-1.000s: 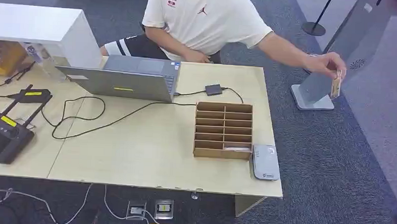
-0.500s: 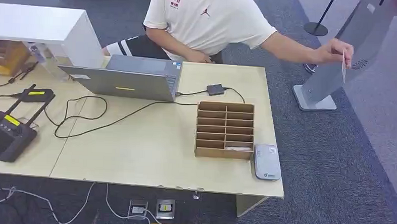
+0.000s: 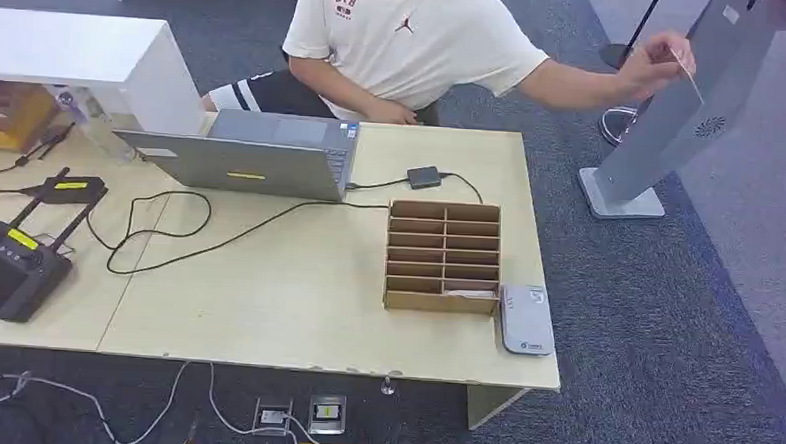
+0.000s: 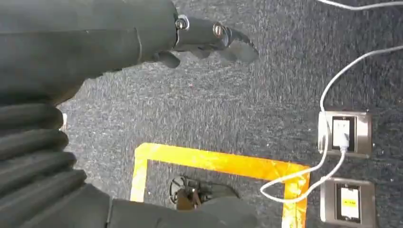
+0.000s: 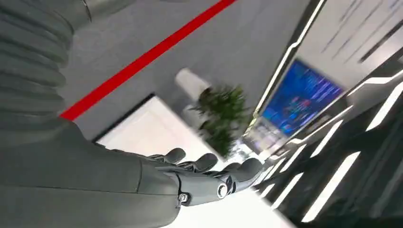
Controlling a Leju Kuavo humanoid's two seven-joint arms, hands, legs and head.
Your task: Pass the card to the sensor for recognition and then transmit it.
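From the head view, a person point(image 3: 407, 42) in a white shirt sits behind the pale wooden table point(image 3: 296, 278) and reaches out to the side, their hand point(image 3: 654, 63) holding the card point(image 3: 691, 80) out in the air in front of the slanted grey panel of a floor stand point(image 3: 674, 114), which rises from the carpet beside the table. On the table lie a cardboard slotted organizer point(image 3: 443, 257), a small white card reader point(image 3: 526, 320) just beside it, an open laptop point(image 3: 257, 156), a black router point(image 3: 12, 265) and trailing cables. At the left wrist, the left hand point(image 4: 209, 40) hangs over grey carpet, its fingers loosely extended and holding nothing; beneath it run an orange floor marking point(image 4: 223, 164) and floor sockets point(image 4: 344, 135) with a white cable. At the right wrist, the right hand point(image 5: 209, 175) is empty too, fingers slightly curled and apart, with a potted plant point(image 5: 221, 116) and a blue screen point(image 5: 304, 102) beyond.
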